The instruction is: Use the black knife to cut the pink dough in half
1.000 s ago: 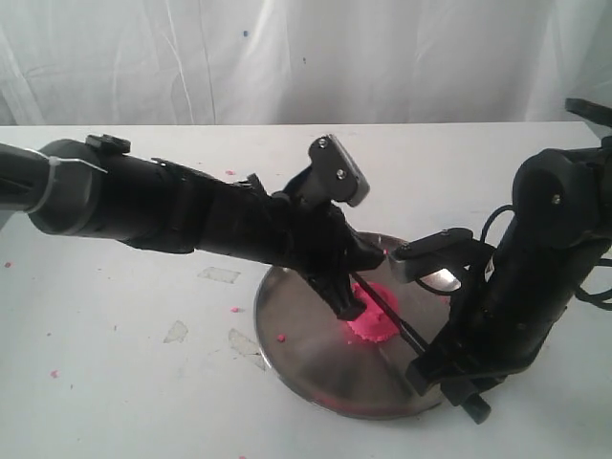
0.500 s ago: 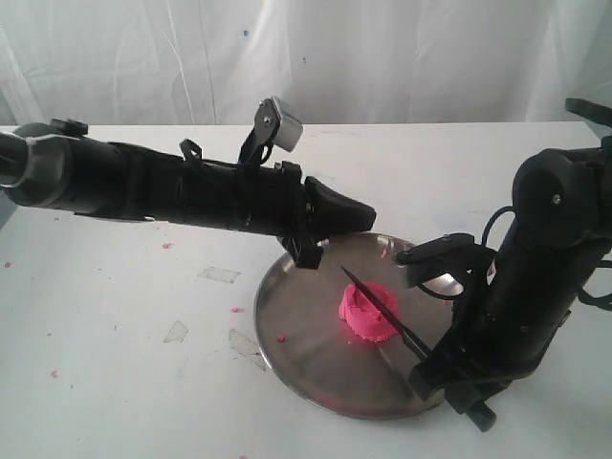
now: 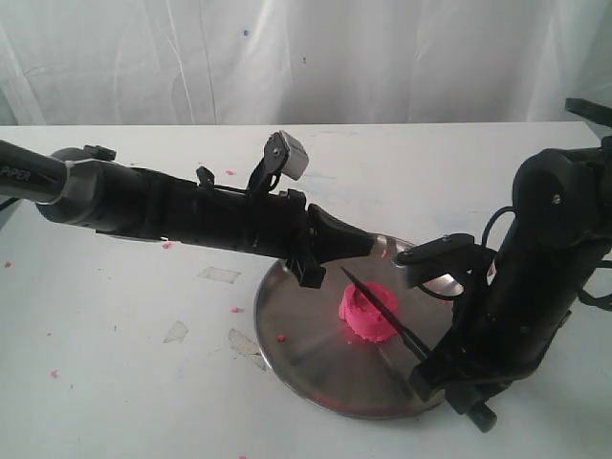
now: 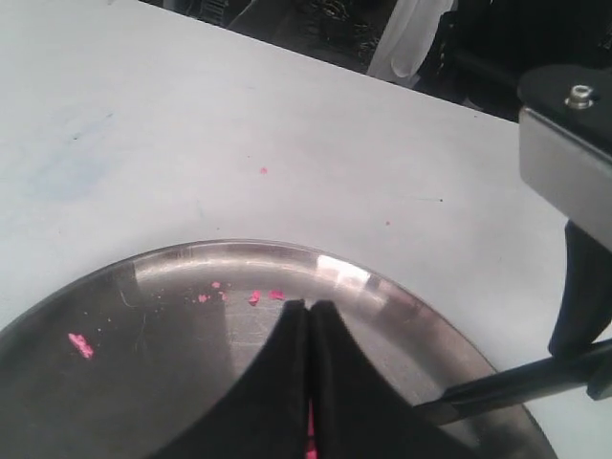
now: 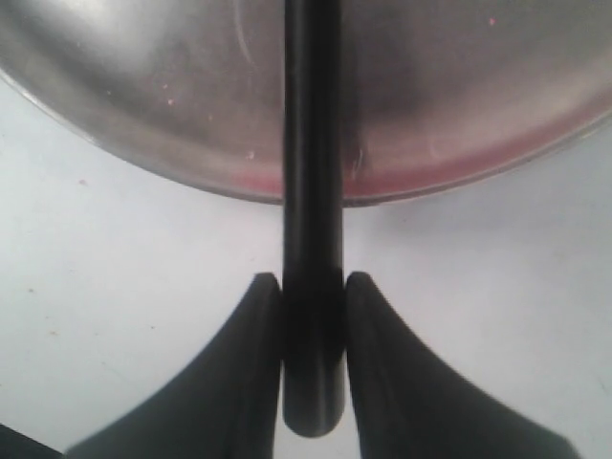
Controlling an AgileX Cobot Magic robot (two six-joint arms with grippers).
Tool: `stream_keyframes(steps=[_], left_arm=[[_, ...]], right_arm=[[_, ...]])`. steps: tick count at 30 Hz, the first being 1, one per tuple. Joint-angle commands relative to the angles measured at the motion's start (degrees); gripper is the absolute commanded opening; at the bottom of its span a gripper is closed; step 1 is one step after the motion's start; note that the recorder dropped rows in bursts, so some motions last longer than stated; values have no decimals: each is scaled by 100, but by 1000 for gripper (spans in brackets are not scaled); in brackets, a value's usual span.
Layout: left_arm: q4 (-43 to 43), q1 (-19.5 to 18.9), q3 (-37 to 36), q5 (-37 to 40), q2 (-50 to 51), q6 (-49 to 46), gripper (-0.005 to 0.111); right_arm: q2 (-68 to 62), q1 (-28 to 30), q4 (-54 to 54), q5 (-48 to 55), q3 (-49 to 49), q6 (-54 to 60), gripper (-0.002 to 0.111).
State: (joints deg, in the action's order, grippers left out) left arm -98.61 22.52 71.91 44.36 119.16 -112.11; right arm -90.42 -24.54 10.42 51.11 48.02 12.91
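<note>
Left pincer (image 3: 368, 247) withdrawn; pink dough (image 3: 368, 314) apart, below tip.

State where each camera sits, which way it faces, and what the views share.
Exterior: off the arms, looking down at the table, plate and pink dough; both arms show.
Left wrist: on the left arm, looking past the shut left tool over the plate rim.
Right wrist: on the right arm, looking along the black knife clamped in the right tool.
Shared: all three show plate and knife.
</note>
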Motion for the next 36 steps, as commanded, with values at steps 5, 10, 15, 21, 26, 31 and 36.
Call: stream_keyframes(steps=[5,10,15,21,26,31,36], left_arm=[[-133,-11,12,163,26,-637,0],[-133,-11,12,-111,26,-602,0],[-71,-11,12,-275,26,-486,0],[19,-11,12,-259,26,-461,0],[163,-11,12,-259,26,-317,0],[-41,-11,12,-111,137,-522,0],[-133,-11,12,-10,476,-786,0]], right_arm=[[-4,-5,-6,-285,-9,-117,0],[-111,-5,16,-298,-9,-233,0],[-176,-5,16,-298,-9,-257,0],[-176,-5,16,-298,-9,-257,0],[-176,-5,16,-298,-9,-257,0],[-176,-5,16,-298,-9,-257,0],[-177,-5,21,-309,-9,-257,0]])
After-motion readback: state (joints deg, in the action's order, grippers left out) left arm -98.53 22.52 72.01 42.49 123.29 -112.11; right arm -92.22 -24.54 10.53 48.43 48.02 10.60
